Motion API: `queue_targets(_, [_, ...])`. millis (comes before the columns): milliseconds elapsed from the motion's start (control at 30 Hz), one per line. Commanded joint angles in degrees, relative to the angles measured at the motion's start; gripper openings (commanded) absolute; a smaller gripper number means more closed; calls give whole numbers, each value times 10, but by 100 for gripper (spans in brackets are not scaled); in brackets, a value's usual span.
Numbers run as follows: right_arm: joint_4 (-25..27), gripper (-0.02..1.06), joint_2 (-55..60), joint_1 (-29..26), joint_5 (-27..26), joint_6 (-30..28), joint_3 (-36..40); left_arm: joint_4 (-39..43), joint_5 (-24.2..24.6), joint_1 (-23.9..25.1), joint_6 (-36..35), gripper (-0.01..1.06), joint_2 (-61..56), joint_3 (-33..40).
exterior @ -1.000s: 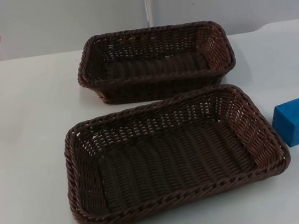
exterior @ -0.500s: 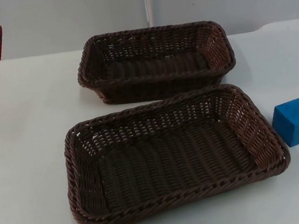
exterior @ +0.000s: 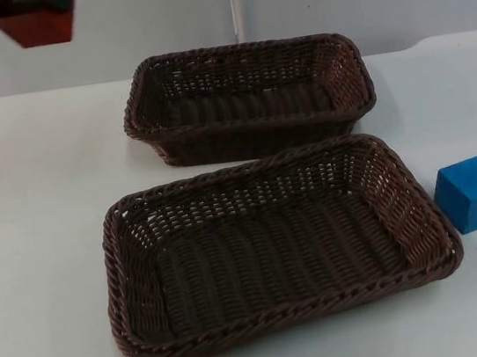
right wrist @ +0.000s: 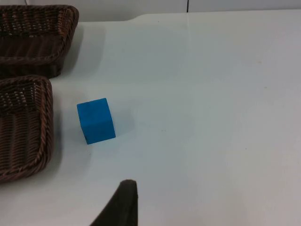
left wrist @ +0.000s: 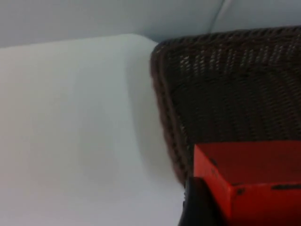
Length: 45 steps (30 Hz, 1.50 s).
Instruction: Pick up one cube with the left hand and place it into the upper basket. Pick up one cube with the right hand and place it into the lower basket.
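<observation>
Left gripper (exterior: 28, 6) clenched on red cube (exterior: 37, 25), above-left of upper basket (exterior: 243, 53); right gripper open and empty.

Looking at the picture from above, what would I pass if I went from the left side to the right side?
Red cube held up by the left gripper at the far left corner → lower basket → upper basket, whose left end begins a little further right → blue cube on the white table.
</observation>
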Motion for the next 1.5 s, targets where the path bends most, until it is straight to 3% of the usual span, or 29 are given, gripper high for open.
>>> queue_targets(0, [0, 105, -2, -3, -1, -2, 1, -9, 0, -17, 6, 0, 27, -33])
queue_targets(267, [0, 105, -2, -3, -1, -2, 1, -9, 32, -42, 7, 0, 134, -158])
queue_targets(433, [0, 105, -2, -3, -1, -2, 1, -37, 83, -46, 7, 0, 228, -271])
queue_targets(800, [0, 105, -2, -3, -1, -2, 1, -78, 118, -70, 7, 0, 360, -424])
queue_targets(967, [0, 105, -2, -3, -1, -2, 1, -76, 113, -89, 7, 0, 399, -458])
queue_targets(1133, [0, 105, -2, -3, -1, -2, 1, -67, 82, -103, 13, 0, 422, -459])
queue_targets(1467, [0, 105, -2, -3, -1, -2, 1, -31, 78, -108, 16, 0, 450, -459])
